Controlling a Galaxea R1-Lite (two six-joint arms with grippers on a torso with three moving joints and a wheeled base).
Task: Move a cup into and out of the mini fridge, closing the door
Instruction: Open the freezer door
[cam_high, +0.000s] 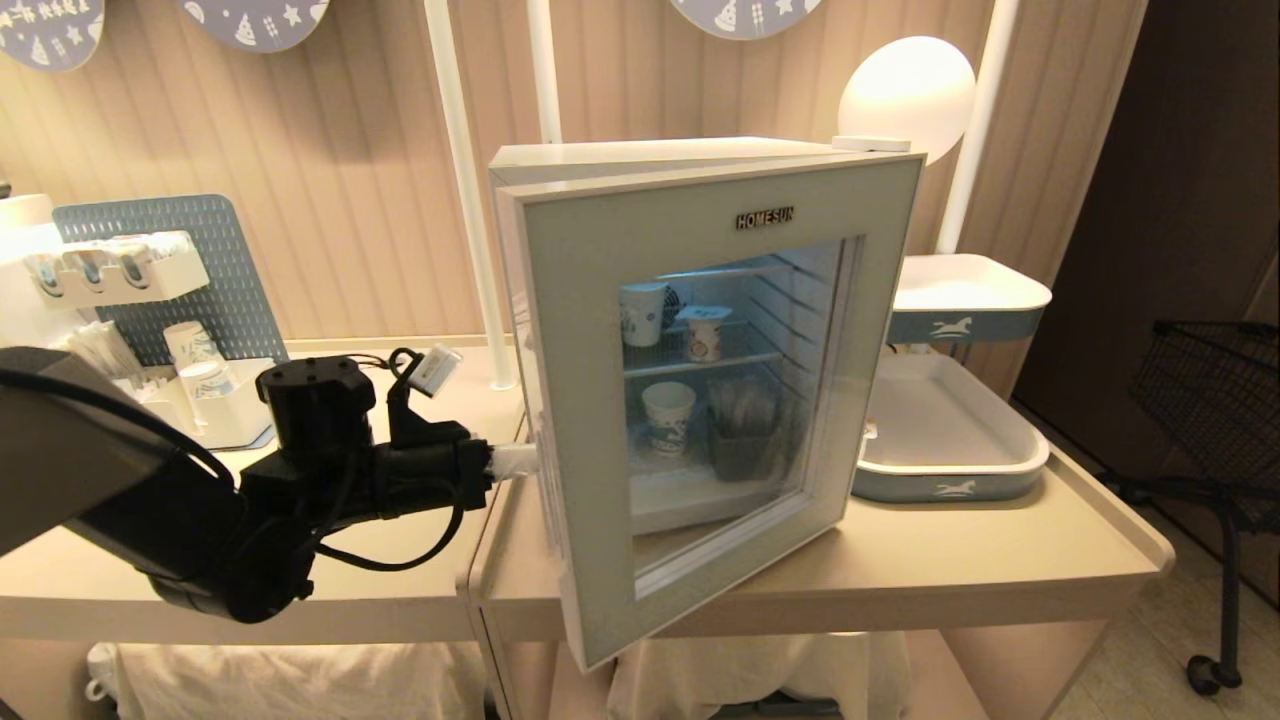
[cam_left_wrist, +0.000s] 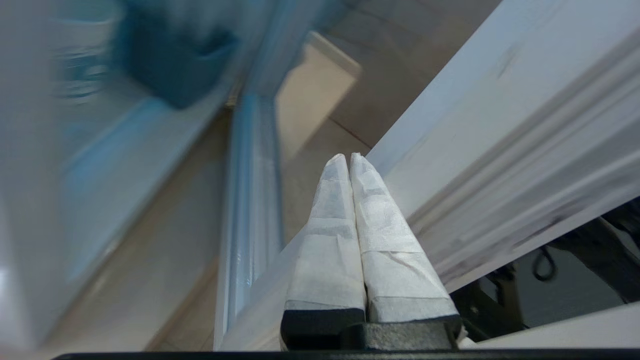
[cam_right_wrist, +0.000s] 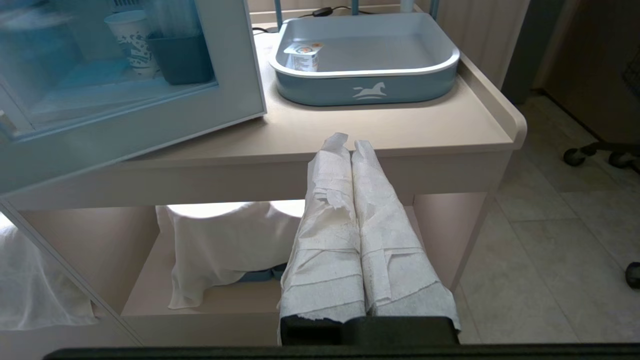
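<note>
The left gripper (cam_high: 525, 461) has its jaws clenched on nothing, tips at the free edge of the door (cam_high: 700, 400), which stands ajar on the fridge (cam_high: 660, 152). A cup (cam_high: 703, 333) sits on the upper shelf behind the glass, beyond the jaws. The right gripper (cam_right_wrist: 350, 142), jaws clenched, is held level in front of the bench (cam_right_wrist: 400, 135); another cup (cam_right_wrist: 304, 55) sits in the tray (cam_right_wrist: 367, 85) ahead.

Wall (cam_high: 330, 190) behind was beige w/ vertical ribbing, white poles (cam_high: 462, 190) running up it. Round globe lamp (cam_high: 905, 95) was lit at the back. Cream counter (cam_high: 950, 560) w/ a raised lip, pale tiled floor (cam_right_wrist: 560, 260) on the right, dark wire basket cart (cam_high: 1215, 400) on casters there.
</note>
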